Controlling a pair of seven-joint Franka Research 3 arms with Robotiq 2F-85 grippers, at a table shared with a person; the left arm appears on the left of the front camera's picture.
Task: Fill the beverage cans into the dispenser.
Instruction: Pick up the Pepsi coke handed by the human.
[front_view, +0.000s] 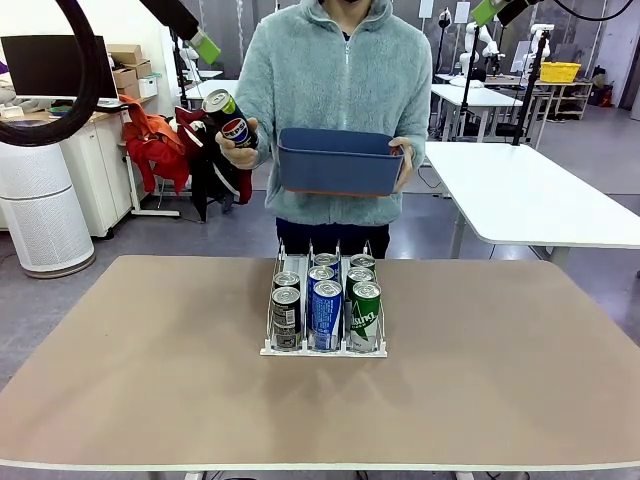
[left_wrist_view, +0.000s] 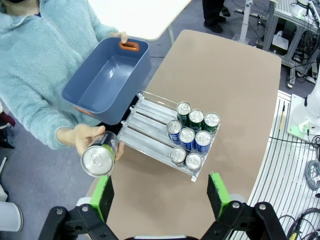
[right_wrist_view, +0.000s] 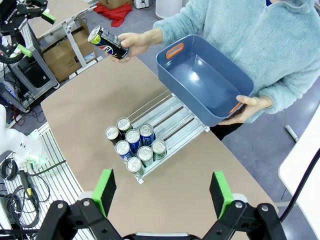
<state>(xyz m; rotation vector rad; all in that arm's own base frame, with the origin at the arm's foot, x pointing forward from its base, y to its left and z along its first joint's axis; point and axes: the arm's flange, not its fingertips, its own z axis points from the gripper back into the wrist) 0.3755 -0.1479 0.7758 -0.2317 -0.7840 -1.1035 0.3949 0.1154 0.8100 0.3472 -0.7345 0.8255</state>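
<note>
The dispenser (front_view: 323, 350) stands mid-table, and several beverage cans (front_view: 326, 305) fill the front of its three lanes: dark, blue and green ones. From above, the cans (left_wrist_view: 192, 135) crowd the low end while the upper lanes (left_wrist_view: 150, 125) lie bare. The person across the table holds one dark can (front_view: 228, 118) in a raised hand, seen also as can (left_wrist_view: 98, 157) and can (right_wrist_view: 107, 42). My left gripper (left_wrist_view: 160, 192) hangs open high above the table's left side. My right gripper (right_wrist_view: 162, 189) is open too, high above the table's right side. Neither holds anything.
The person's other hand holds an empty blue bin (front_view: 338, 165) (left_wrist_view: 107, 82) (right_wrist_view: 205, 80) above the table's far edge. The brown table (front_view: 150, 380) has bare room on both sides of the dispenser. A white table (front_view: 530, 200) stands behind on the right.
</note>
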